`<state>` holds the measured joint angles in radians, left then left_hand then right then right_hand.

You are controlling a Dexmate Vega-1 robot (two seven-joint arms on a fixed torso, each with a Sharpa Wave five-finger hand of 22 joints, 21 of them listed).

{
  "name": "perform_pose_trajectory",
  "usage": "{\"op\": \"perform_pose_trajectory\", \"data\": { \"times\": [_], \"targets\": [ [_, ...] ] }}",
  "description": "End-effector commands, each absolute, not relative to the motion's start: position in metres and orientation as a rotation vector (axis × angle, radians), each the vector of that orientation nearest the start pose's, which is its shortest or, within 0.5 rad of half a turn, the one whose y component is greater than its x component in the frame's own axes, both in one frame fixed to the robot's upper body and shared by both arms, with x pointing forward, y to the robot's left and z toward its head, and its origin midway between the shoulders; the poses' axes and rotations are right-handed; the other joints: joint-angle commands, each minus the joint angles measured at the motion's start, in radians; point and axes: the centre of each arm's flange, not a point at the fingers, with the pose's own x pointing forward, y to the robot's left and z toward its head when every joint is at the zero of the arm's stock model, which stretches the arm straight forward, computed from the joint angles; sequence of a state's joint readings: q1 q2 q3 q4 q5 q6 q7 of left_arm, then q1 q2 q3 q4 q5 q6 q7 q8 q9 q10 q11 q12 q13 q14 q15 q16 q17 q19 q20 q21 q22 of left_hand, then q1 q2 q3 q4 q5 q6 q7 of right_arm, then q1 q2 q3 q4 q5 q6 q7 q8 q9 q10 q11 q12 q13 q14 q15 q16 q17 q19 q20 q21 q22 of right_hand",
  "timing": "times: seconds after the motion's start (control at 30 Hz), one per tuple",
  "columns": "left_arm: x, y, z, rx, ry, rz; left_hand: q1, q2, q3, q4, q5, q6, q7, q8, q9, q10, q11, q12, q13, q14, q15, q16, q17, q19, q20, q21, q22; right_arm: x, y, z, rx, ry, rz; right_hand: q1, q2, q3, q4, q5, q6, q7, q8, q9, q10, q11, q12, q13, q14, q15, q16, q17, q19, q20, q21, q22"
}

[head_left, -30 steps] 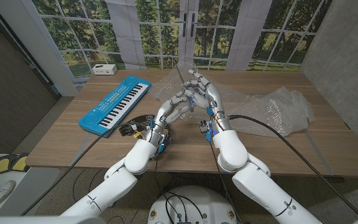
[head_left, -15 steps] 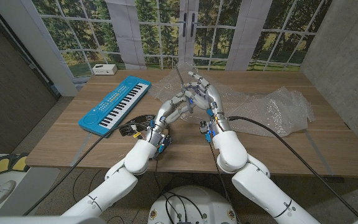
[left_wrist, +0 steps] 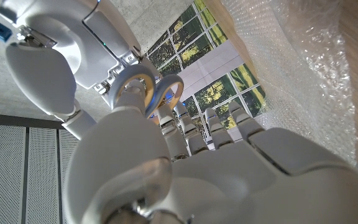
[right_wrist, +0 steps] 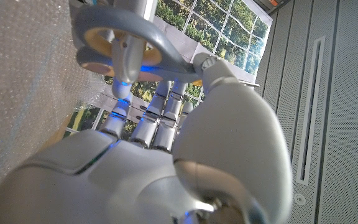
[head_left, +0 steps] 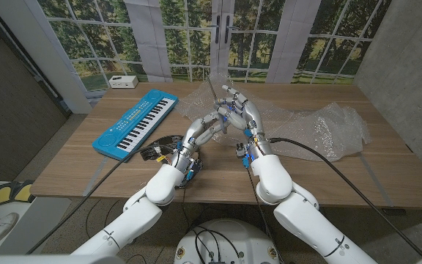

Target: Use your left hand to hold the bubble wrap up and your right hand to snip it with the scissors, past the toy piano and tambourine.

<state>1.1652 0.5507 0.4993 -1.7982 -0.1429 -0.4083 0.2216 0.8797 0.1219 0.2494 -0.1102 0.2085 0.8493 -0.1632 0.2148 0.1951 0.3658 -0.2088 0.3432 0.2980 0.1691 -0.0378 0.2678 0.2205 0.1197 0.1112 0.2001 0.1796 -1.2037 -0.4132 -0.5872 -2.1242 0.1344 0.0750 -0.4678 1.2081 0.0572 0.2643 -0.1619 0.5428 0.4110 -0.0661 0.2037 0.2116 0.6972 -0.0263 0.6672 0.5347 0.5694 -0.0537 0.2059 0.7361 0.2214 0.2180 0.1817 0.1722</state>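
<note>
Right hand (head_left: 242, 117): raised over the middle of the tabletop, fingers curled around the scissors (right_wrist: 126, 53); the right wrist view shows a finger threaded through a grey handle loop.
Scissors axis: blades point away from the robot, toward the far edge; a thin blade tip rises just past the fingers in the head view. Whether the blades are parted cannot be told.
Left hand (head_left: 205, 128): just beside the right hand, on its left, fingertips reaching toward the scissor handles. Whether it pinches any wrap cannot be told.
Bubble wrap (head_left: 321, 128): spread across the far-right part of the tabletop, one crumpled fold reaching in behind both hands.
Key relation: the wrap lies beyond and right of the fingertips, in line with the blades.
Toy piano (head_left: 135, 122): near the left edge, right next to the wrap's left end.
</note>
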Motion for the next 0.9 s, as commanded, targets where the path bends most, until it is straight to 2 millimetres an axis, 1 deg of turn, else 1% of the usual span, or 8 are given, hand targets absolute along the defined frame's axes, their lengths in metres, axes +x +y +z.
{"op": "perform_pose_trajectory", "data": {
  "times": [0.03, 0.3, 0.5, 0.63, 0.67, 0.7, 0.83, 0.9],
  "targets": [
    [0.512, 0.141, -0.081, 0.240, -0.823, -0.379, 0.004, 0.012, 0.011, -0.003, -0.006, 0.015, -0.001, 0.009, 0.001, 0.034, 0.000, 0.022, 0.025, 0.033, -0.098, 0.023, 0.017, 0.012, 0.017, 0.007, 0.002, 0.450, -0.072, -0.032, -0.028, -0.796, 0.268, 0.010, -0.001, -0.006, 0.002, -0.006, 0.012, -0.002, -0.001, 0.004, 0.191, -0.134, 0.048, 0.003, -0.006, -0.157, 0.003, 0.000, 0.003, -0.005, 0.010, 0.002],
    [0.516, 0.140, -0.081, 0.239, -0.804, -0.411, 0.008, 0.011, 0.017, -0.009, -0.010, 0.028, -0.002, 0.017, 0.001, 0.086, 0.000, 0.050, 0.059, 0.078, -0.103, 0.050, 0.034, 0.036, 0.024, 0.015, 0.003, 0.452, -0.074, -0.032, -0.026, -0.791, 0.285, 0.012, 0.003, -0.010, 0.003, -0.017, 0.011, -0.003, -0.003, 0.004, 0.193, -0.138, 0.047, -0.003, -0.006, -0.159, 0.004, -0.004, 0.007, -0.006, 0.011, 0.002],
    [0.518, 0.138, -0.077, 0.242, -0.788, -0.454, 0.012, 0.012, 0.023, -0.014, -0.011, 0.052, -0.002, 0.029, 0.003, 0.073, 0.006, 0.047, 0.075, 0.092, -0.094, 0.060, 0.044, 0.049, 0.032, 0.018, 0.005, 0.454, -0.075, -0.032, -0.022, -0.791, 0.288, 0.012, 0.004, -0.012, 0.003, -0.022, 0.012, -0.001, -0.004, 0.004, 0.193, -0.142, 0.047, -0.003, -0.006, -0.159, 0.006, -0.006, 0.009, -0.006, 0.012, 0.002],
    [0.519, 0.138, -0.077, 0.233, -0.787, -0.454, 0.027, 0.017, 0.030, -0.023, -0.012, 0.106, 0.004, 0.072, 0.022, 0.092, 0.003, 0.059, 0.099, 0.130, -0.095, 0.088, 0.062, 0.059, 0.037, 0.021, 0.007, 0.455, -0.076, -0.033, -0.017, -0.791, 0.287, 0.013, 0.005, -0.013, 0.003, -0.025, 0.011, -0.001, -0.005, 0.004, 0.191, -0.140, 0.047, -0.002, -0.004, -0.159, 0.007, -0.008, 0.011, -0.006, 0.013, 0.002],
    [0.520, 0.137, -0.077, 0.231, -0.786, -0.454, 0.036, 0.017, 0.029, -0.028, -0.014, 0.123, 0.024, 0.092, 0.033, 0.102, 0.003, 0.067, 0.113, 0.144, -0.098, 0.102, 0.074, 0.063, 0.037, 0.022, 0.008, 0.455, -0.076, -0.033, -0.015, -0.790, 0.285, 0.014, 0.005, -0.013, 0.002, -0.027, 0.011, -0.001, -0.005, 0.004, 0.189, -0.141, 0.048, -0.001, -0.004, -0.159, 0.007, -0.009, 0.012, -0.006, 0.013, 0.002],
    [0.521, 0.137, -0.077, 0.234, -0.785, -0.454, 0.038, 0.017, 0.029, -0.030, -0.014, 0.126, 0.027, 0.097, 0.037, 0.105, 0.003, 0.071, 0.118, 0.142, -0.098, 0.104, 0.078, 0.064, 0.036, 0.022, 0.008, 0.455, -0.076, -0.033, -0.011, -0.788, 0.283, 0.014, 0.006, -0.014, 0.003, -0.028, 0.012, -0.002, -0.005, 0.005, 0.192, -0.139, 0.048, -0.002, -0.004, -0.159, 0.007, -0.009, 0.013, -0.006, 0.013, 0.002],
    [0.523, 0.136, -0.078, 0.224, -0.786, -0.455, 0.050, 0.018, 0.026, -0.034, -0.016, 0.134, 0.028, 0.123, 0.056, 0.119, 0.001, 0.094, 0.146, 0.152, -0.097, 0.118, 0.098, 0.069, 0.036, 0.024, 0.010, 0.456, -0.077, -0.035, -0.003, -0.784, 0.285, 0.015, 0.007, -0.015, 0.002, -0.031, 0.013, -0.002, -0.005, 0.005, 0.191, -0.141, 0.049, 0.000, -0.004, -0.160, 0.008, -0.010, 0.015, -0.006, 0.013, 0.001],
    [0.523, 0.136, -0.078, 0.215, -0.784, -0.456, 0.053, 0.017, 0.023, -0.036, -0.017, 0.120, 0.020, 0.128, 0.066, 0.120, 0.002, 0.103, 0.159, 0.153, -0.100, 0.122, 0.106, 0.070, 0.035, 0.025, 0.010, 0.457, -0.078, -0.035, -0.003, -0.784, 0.284, 0.016, 0.008, -0.015, 0.002, -0.033, 0.014, -0.002, -0.005, 0.005, 0.190, -0.140, 0.049, 0.000, -0.003, -0.160, 0.009, -0.011, 0.016, -0.006, 0.014, 0.001]
  ]
}}
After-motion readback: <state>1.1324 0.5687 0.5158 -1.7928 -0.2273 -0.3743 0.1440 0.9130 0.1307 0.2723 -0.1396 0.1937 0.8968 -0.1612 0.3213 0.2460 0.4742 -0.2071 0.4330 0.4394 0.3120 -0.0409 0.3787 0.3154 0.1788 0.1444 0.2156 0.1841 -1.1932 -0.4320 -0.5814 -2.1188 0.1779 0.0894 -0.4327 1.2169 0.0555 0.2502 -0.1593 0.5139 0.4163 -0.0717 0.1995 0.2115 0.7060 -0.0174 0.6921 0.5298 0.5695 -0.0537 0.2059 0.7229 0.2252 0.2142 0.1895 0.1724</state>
